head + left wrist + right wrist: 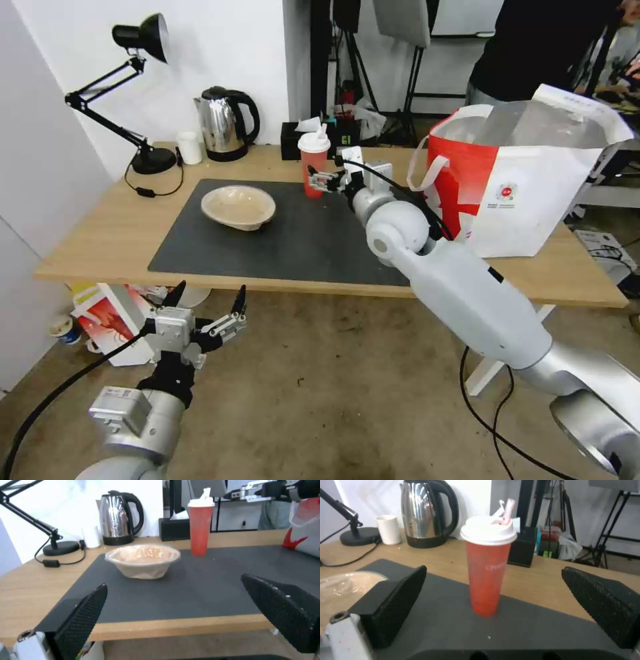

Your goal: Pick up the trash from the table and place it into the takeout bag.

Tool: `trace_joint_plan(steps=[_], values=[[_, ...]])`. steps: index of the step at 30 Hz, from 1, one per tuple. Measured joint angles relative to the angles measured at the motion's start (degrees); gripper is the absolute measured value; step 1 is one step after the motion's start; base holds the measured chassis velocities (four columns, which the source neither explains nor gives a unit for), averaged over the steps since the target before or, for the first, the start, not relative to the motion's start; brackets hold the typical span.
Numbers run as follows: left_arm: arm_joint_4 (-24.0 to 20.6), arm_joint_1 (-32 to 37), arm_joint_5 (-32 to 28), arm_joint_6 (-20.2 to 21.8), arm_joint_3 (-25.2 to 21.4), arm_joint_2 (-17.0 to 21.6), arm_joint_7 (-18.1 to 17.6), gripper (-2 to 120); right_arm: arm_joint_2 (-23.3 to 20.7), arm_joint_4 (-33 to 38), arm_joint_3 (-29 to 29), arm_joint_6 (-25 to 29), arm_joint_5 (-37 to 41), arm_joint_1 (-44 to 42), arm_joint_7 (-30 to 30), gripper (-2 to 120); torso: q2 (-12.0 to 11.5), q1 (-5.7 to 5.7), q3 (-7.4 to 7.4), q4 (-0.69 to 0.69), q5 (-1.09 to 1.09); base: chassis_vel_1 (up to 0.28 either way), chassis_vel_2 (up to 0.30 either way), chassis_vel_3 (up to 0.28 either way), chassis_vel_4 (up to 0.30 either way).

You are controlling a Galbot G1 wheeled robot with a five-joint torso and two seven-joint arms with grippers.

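1. Right gripper: reaches out over the dark grey mat, its fingers spread wide and holding nothing.
2. Red cup with white lid: stands upright on the mat near its far edge, just ahead of the spread right fingers and centred between them in the right wrist view; no finger touches it.
3. Shallow beige bowl: rests on the mat, well to the left of the right fingers.
4. Left gripper: held higher than and in front of the tabletop edge, fingers released and empty; the bowl lies well beyond them, between them in the left wrist view.
5. Takeout bag: stands open on the tabletop's right end, behind the right arm.
6. Steel kettle, small white cup and desk lamp: along the far edge, well apart from both sets of fingers.
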Motion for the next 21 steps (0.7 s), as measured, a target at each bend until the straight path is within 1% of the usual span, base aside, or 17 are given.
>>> trace_joint_plan(steps=[4, 5, 8, 9, 13, 18, 21], values=[[0.0, 0.5, 0.1, -0.2, 0.3, 0.0, 0.0, 100, -0.3, -0.4, 0.0, -0.1, 1.1, -0.3, 0.5, 100, 0.0, -0.01, 0.00, 0.02, -0.01, 0.000, 0.000, 0.000, 0.000], [0.0, 0.8, 0.5, -0.4, 0.8, 0.0, 0.0, 100, -0.2, -1.2, 0.1, -0.1, 2.2, 0.1, 0.7, 100, 0.0, -0.01, 0.00, 0.00, 0.00, 0.000, 0.000, 0.000, 0.000], [0.0, 1.1, 1.0, -0.7, 1.2, -0.1, 0.0, 100, 0.6, -4.3, 0.2, -0.1, 4.9, 1.9, 0.8, 100, 0.0, 0.00, 0.00, 0.02, -0.02, 0.000, 0.000, 0.000, 0.000], [0.0, 1.1, 1.0, -0.7, 1.2, -0.1, 0.0, 100, 0.6, -4.3, 0.2, -0.1, 4.9, 1.9, 0.8, 100, 0.0, 0.00, 0.00, 0.02, -0.02, 0.000, 0.000, 0.000, 0.000], [0.0, 1.2, 1.1, -0.7, 1.3, -0.1, 0.0, 100, 2.4, -8.5, 0.4, -0.1, 6.3, 3.6, 0.2, 100, 0.0, 0.00, 0.00, 0.02, -0.01, 0.000, 0.000, 0.000, 0.000], [-0.1, 1.1, 1.2, -0.7, 1.5, -0.1, 0.0, 100, 3.6, -11.2, 0.6, 0.0, 6.7, 4.7, -0.8, 100, 0.0, 0.00, 0.00, 0.01, -0.01, 0.000, 0.000, 0.000, 0.000], [-0.1, 0.9, 1.2, -0.7, 1.4, -0.1, 0.1, 100, 5.1, -14.3, 0.6, 0.0, 6.8, 6.1, -1.9, 100, 0.0, 0.00, 0.00, 0.01, -0.02, 0.000, 0.000, 0.000, 0.000]])
